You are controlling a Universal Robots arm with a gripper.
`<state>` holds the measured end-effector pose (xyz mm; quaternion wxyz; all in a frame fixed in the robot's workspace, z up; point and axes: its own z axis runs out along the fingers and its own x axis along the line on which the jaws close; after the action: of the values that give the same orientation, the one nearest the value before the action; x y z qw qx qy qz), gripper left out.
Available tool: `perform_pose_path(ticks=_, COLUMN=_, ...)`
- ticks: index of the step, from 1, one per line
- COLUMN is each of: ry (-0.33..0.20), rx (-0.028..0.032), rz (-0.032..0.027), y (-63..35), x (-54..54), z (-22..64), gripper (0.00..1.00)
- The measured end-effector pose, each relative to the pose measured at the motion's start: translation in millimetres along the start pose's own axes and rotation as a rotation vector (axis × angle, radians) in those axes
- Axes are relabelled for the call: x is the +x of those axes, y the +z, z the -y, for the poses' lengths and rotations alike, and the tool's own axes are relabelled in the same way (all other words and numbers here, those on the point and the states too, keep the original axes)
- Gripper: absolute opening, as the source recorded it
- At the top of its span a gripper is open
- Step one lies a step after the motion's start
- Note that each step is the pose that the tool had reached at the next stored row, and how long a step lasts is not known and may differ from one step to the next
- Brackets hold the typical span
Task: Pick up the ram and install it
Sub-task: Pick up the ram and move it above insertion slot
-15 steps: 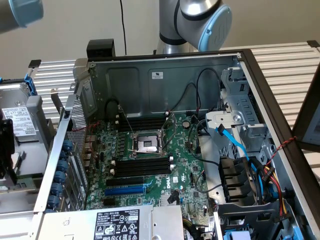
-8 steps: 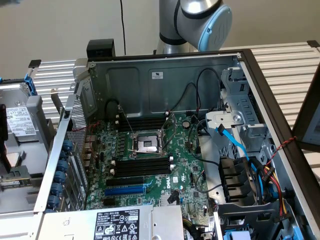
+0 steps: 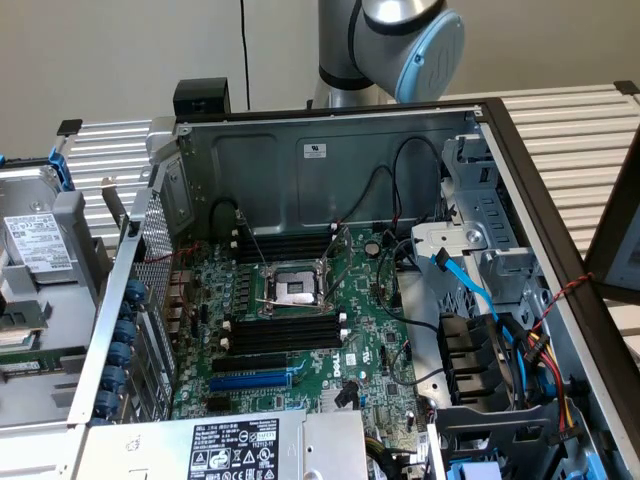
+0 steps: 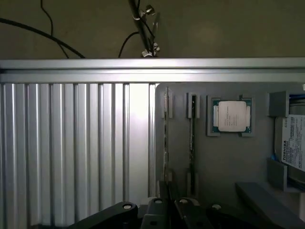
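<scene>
The ram (image 4: 166,138) is a long thin stick held on edge in my gripper above a slot of the grey parts tray (image 4: 224,162). A second thin stick (image 4: 192,129) stands in the neighbouring slot. My gripper (image 4: 170,204) hangs above the near end of these slots, its dark fingers close together with nothing between them, apart from the ram. In the exterior view the open computer case (image 3: 330,150) shows the motherboard with long black empty memory slots (image 3: 285,332) on either side of the processor socket (image 3: 290,288). The arm's elbow (image 3: 420,45) rises behind the case.
The tray also holds a processor chip (image 4: 232,116) and a hard drive (image 4: 293,143). A ribbed aluminium table (image 4: 71,148) lies beside it. In the case a blue expansion slot (image 3: 250,381), the power supply (image 3: 235,445), a drive cage (image 3: 480,240) and loose cables (image 3: 500,340) crowd the board.
</scene>
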<state>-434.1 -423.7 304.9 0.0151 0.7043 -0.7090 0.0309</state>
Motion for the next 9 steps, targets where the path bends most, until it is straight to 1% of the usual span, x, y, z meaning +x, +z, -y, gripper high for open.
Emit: perform_pose_path(ticks=9, ry=0.0, rx=0.0, rz=0.0, y=-40.7, x=2.6, z=1.2, gripper=0.12)
